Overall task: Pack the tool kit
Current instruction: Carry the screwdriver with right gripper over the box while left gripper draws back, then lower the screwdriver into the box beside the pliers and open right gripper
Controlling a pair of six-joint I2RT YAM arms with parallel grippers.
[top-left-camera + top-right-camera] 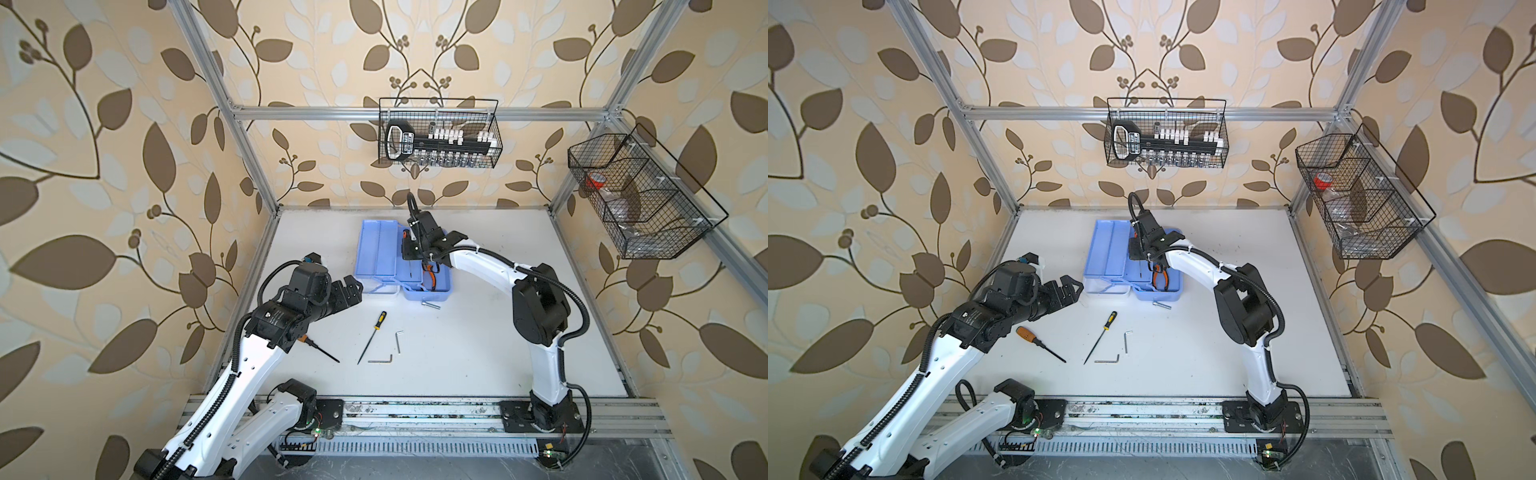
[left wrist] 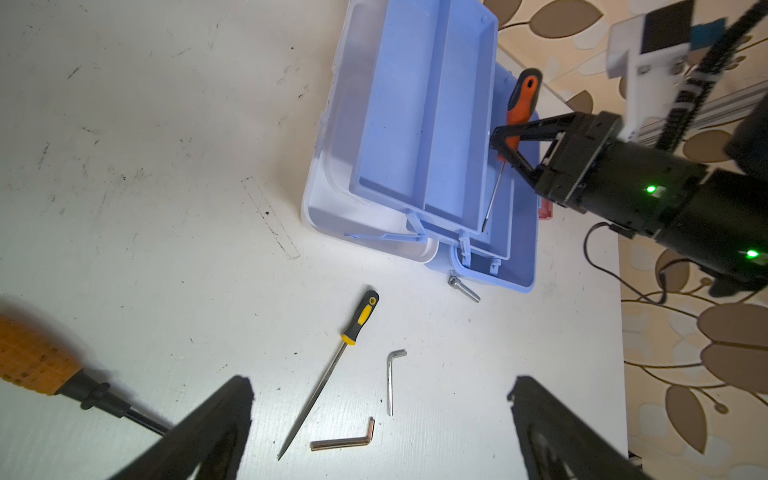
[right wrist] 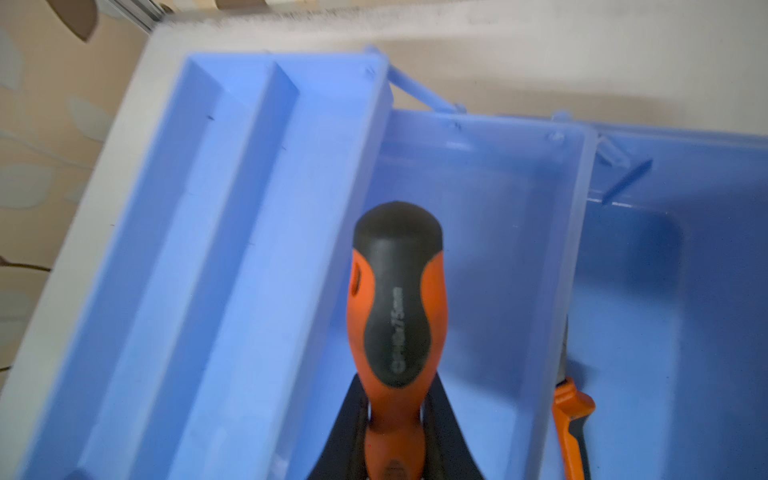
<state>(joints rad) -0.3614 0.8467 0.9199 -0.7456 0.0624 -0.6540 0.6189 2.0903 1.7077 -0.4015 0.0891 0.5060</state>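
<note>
Open light blue plastic tool kit [image 1: 374, 249] sits at twelve o'clock on the white surface [image 1: 519, 332], orange-black pliers [image 1: 1158, 276] already inside. The right hand [image 2: 497, 144] grasps an orange-black screwdriver [image 3: 395, 299] over its tray. The left hand [image 1: 351, 293] is released. Toward six o'clock, a yellow-black screwdriver [image 1: 372, 336], wooden-handled screwdriver [image 1: 1038, 343], two steel hex keys [image 1: 399, 340] and a bolt [image 1: 431, 305] lie unpacked.

left claw [image 1: 1070, 290] agape | right claw [image 1: 1137, 251] clamps screwdriver [image 1: 1140, 268] above tool kit [image 1: 1106, 249]

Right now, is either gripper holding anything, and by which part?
The right gripper holds the orange-black screwdriver by its handle's narrow end, near the shaft. The left gripper is open and empty.
</note>
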